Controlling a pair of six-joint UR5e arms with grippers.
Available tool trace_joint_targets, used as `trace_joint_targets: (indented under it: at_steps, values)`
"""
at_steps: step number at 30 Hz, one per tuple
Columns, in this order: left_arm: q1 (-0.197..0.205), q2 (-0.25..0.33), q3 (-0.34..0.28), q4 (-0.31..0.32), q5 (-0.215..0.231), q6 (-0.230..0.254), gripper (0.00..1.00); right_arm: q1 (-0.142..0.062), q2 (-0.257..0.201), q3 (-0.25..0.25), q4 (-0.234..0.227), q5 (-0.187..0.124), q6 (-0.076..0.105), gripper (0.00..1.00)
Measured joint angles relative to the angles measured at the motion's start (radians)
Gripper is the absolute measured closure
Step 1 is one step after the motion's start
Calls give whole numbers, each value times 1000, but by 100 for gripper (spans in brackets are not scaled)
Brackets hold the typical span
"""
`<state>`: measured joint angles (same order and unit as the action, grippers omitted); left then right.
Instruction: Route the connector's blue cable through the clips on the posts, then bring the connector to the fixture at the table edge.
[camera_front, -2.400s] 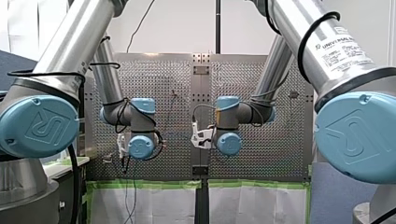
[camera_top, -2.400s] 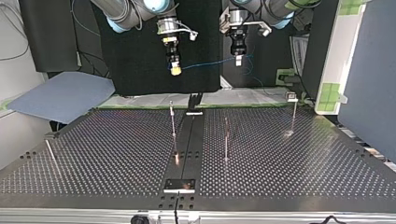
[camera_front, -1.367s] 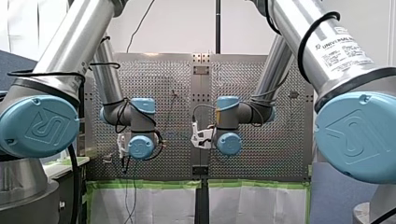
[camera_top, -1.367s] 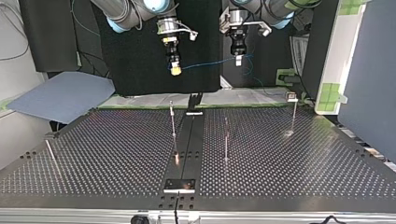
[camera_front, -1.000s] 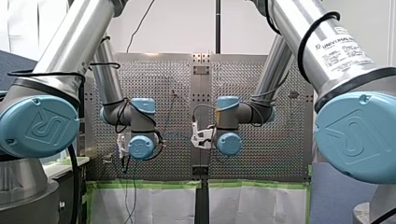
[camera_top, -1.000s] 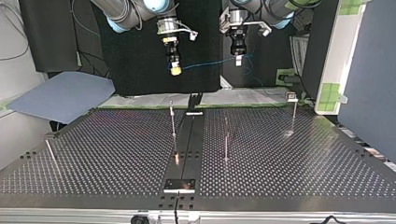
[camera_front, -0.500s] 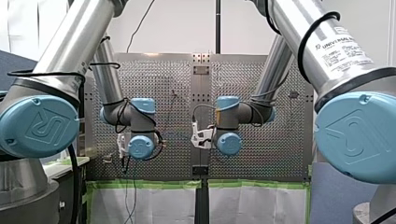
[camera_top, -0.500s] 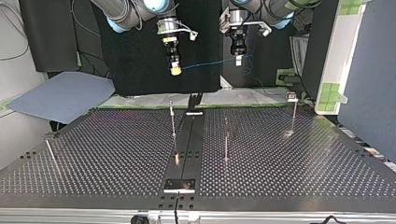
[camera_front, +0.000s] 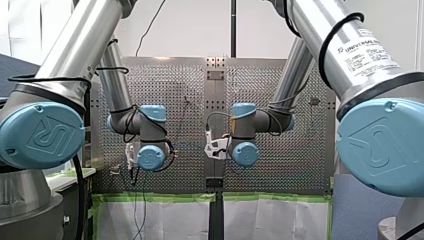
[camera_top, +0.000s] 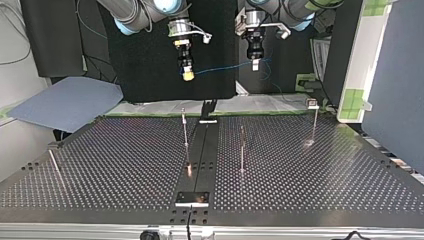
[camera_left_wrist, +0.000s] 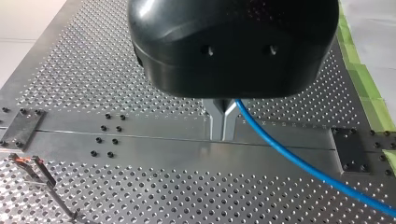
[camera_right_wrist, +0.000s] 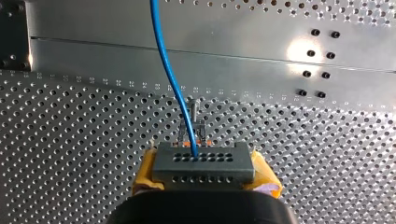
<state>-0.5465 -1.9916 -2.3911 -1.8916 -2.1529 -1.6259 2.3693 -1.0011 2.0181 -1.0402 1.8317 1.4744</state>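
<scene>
- Connector (camera_right_wrist: 204, 163): you'll find it clamped between the right gripper's (camera_right_wrist: 205, 173) yellow pads (camera_right_wrist: 145, 170), well above the counter (camera_top: 300, 180).
- Blue cable (camera_left_wrist: 289, 156): runs from the connector to the left gripper (camera_left_wrist: 223, 134), whose metal fingers (camera_left_wrist: 214, 119) pinch it.
- Posts (camera_top: 185, 130): upright, cable clear of them.

The connector (camera_right_wrist: 204, 163), a grey block with rows of holes, sits clamped between the yellow pads of my right gripper (camera_top: 187, 74), above the table. The blue cable (camera_right_wrist: 170, 79) leaves its face and runs with a slight sag to my left gripper (camera_left_wrist: 223, 126), whose metal fingers pinch it. Three thin posts (camera_top: 185, 127) stand upright below, well apart from the cable. A clip (camera_right_wrist: 191, 123) tops one.
</scene>
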Motion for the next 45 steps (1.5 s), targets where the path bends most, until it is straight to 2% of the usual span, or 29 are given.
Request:
trace_joint_targets:
  at_steps: [22,27,37,45]
  values:
    - [0,0,0,0,-1,0,100,-4,3,-3,2,-2,-1,100]
    - [8,-13,-8,4,9,-1,100,-18,37,-7,12,-3,-1,100]
    - [12,-60,-13,6,15,-2,100,-20,119,-8,14,-3,-1,100]
    - [9,-61,0,-8,22,13,100,-20,133,-8,14,-3,-1,100]
